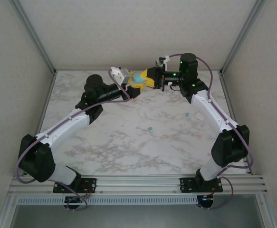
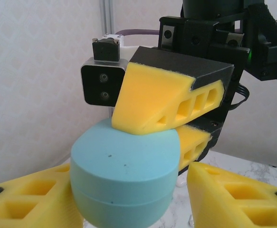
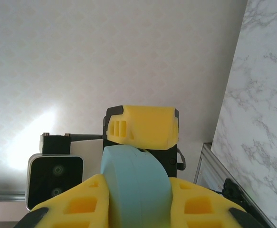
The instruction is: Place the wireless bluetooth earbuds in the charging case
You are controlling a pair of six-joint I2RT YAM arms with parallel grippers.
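Teal and round, the case is up in the air above the counter, with its lid down. The right fingers pinch it, one on top and one underneath, and hold it tight. From the right wrist, those fingers sit on both sides of it. The left fingers stand partly wide around the case. One has a gap beside it. The other is right against it, but I cannot tell if it presses. A teal earbud and a pink earbud lie on the counter, well apart from all the fingers, nearer the arm bases. Another of each colour lies near them.
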